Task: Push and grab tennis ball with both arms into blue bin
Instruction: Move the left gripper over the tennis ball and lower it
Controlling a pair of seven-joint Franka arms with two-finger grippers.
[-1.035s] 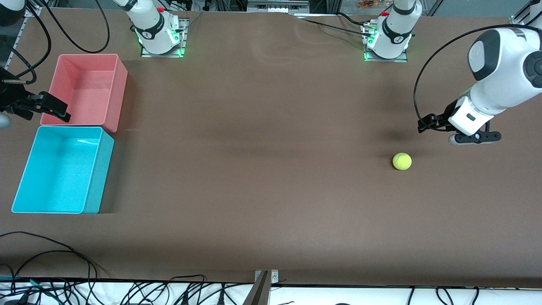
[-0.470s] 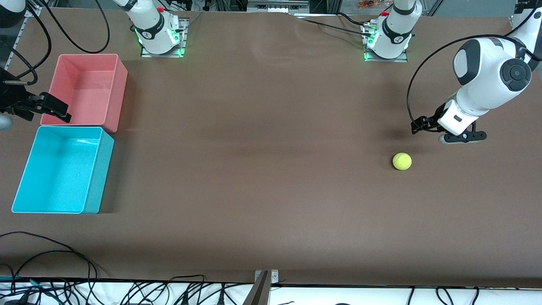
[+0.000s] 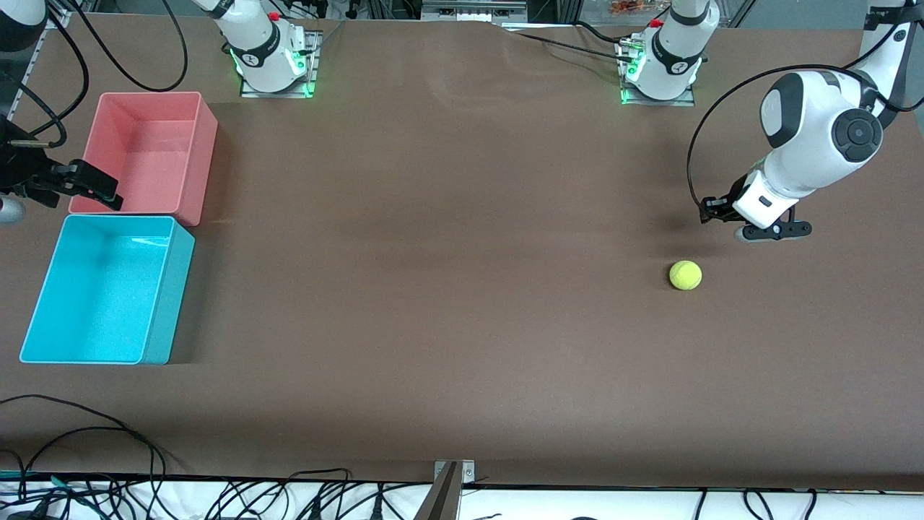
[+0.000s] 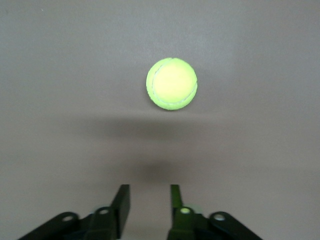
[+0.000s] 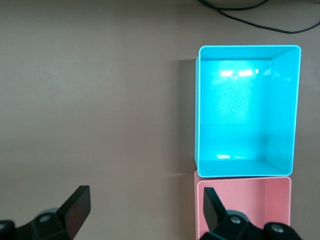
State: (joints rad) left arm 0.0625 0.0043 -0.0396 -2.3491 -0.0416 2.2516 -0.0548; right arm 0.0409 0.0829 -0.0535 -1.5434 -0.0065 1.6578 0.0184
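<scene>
Two bins sit at the right arm's end of the brown counter (image 3: 447, 303): the blue bin (image 3: 43, 289), and the pink bin (image 3: 206, 155) touching it on the side farther from the front camera. Both look to have nothing in them.

Well apart from the blue bin, toward the left arm's end of the counter, the tennis ball (image 3: 685, 275) lies by itself on the bare surface. Nothing is touching it.

Up in the air near the ball hangs the left hand (image 3: 771, 231), over the counter just toward the left arm's end from it. In the left wrist view its two black fingers (image 4: 121, 200) stand partly drawn in, with a narrow gap between them and nothing in that gap; the ball sits ahead of them.

At the blue bin's end waits the right hand (image 3: 79, 186), hovering over the edge of the pink bin. Its fingers (image 5: 75, 207) are spread wide apart and hold nothing.
</scene>
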